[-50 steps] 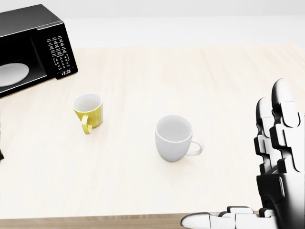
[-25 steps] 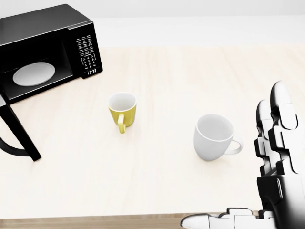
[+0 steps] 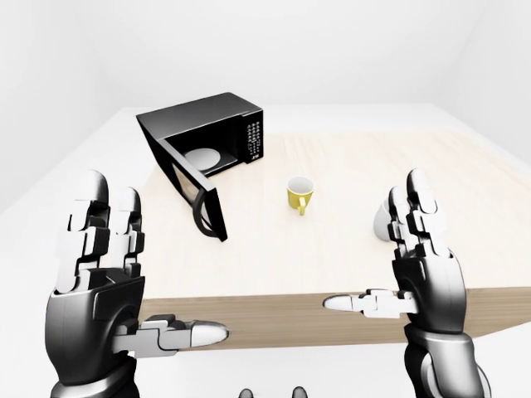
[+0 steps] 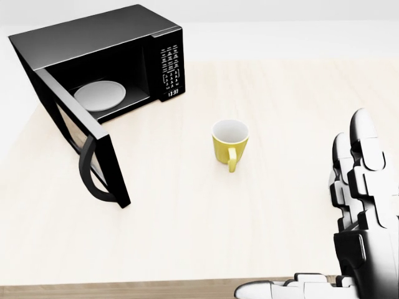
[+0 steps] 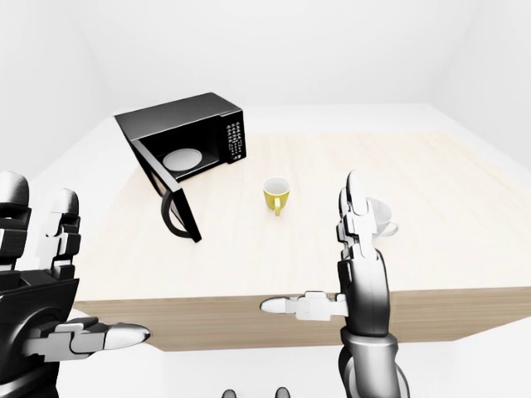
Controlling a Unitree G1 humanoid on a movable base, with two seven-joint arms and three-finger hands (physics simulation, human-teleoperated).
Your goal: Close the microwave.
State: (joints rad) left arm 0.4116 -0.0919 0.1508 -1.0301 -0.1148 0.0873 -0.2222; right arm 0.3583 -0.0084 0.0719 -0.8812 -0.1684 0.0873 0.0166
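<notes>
The black microwave (image 4: 106, 50) stands at the upper left of the head view on a pale wooden table (image 4: 293, 93). Its door (image 4: 81, 143) hangs wide open, swung out toward the view's bottom, curved handle (image 4: 92, 174) on the free edge. A white turntable plate (image 4: 100, 94) shows inside. Both hands are raised on the near side of the table's edge, far from the door. My left hand (image 3: 133, 274) is open at the left-eye view's lower left. My right hand (image 3: 406, 265) is open at the lower right. Neither holds anything.
A yellow mug (image 4: 229, 142) stands on the table right of the open door. In the right-eye view a white mug (image 5: 382, 217) sits further right, partly behind my right hand. The table's wooden near edge (image 3: 290, 311) runs between the hands.
The whole picture has shifted right, so the camera has turned left. The microwave and its open door now show in full. The white mug is now mostly hidden behind my right hand.
</notes>
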